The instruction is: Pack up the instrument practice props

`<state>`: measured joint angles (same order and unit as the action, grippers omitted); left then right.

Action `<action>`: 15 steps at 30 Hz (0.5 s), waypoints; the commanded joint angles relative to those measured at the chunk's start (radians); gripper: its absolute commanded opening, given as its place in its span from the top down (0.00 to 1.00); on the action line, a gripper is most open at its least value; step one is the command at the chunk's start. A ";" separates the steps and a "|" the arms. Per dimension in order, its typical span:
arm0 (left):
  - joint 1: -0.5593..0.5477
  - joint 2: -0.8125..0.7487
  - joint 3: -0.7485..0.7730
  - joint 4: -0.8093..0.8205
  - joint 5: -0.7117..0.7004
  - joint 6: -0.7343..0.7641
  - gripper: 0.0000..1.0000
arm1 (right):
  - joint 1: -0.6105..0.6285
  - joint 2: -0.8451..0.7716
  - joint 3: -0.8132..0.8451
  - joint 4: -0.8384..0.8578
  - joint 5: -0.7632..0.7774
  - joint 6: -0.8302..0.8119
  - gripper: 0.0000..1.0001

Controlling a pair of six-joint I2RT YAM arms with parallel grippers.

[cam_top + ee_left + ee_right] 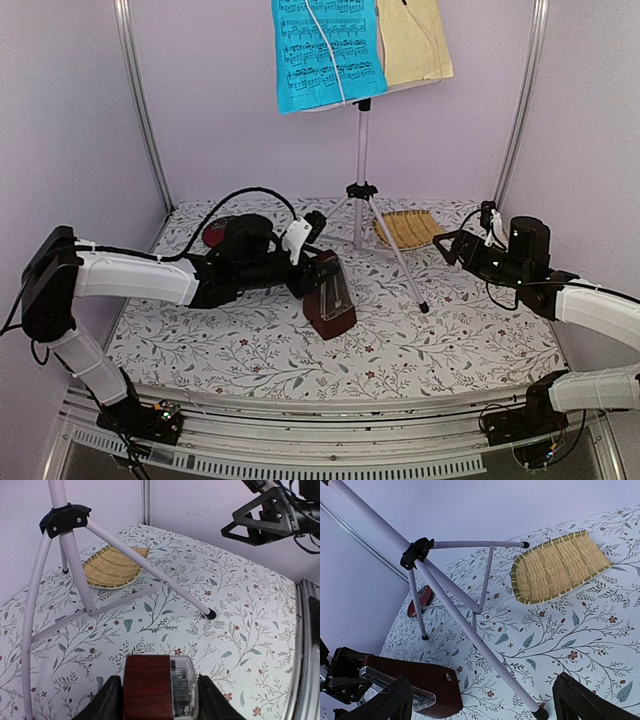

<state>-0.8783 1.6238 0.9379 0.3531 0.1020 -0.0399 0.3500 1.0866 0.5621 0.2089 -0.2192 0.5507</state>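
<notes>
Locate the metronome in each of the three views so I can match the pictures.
Top external: metronome just left of centre, at the left gripper.
Left wrist: metronome at bottom centre, between the fingers.
Right wrist: metronome in the bottom left corner.
Shared landmark: the music stand's black leg hub.

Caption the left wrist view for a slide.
Left gripper straddles the red-brown metronome; music stand legs and woven tray beyond.
</notes>
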 commanded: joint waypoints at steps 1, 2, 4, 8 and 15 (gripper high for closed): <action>-0.038 0.021 0.032 -0.058 -0.146 -0.056 0.57 | -0.006 -0.029 -0.012 0.001 -0.004 -0.006 0.01; -0.056 0.019 0.043 -0.082 -0.200 -0.080 0.57 | -0.006 -0.032 -0.011 -0.006 -0.009 -0.010 0.01; -0.088 0.020 0.070 -0.145 -0.317 -0.161 0.53 | -0.006 -0.038 -0.007 -0.018 -0.023 -0.015 0.01; -0.138 0.016 0.083 -0.193 -0.333 -0.324 0.37 | -0.005 -0.043 0.003 -0.052 -0.067 -0.016 0.01; -0.160 -0.116 0.013 -0.147 -0.282 -0.421 0.04 | 0.002 -0.031 0.015 -0.074 -0.194 0.014 0.02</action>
<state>-1.0229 1.6131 0.9939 0.2039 -0.1886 -0.3717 0.3504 1.0634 0.5621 0.1566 -0.3218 0.5499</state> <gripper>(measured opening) 0.926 0.987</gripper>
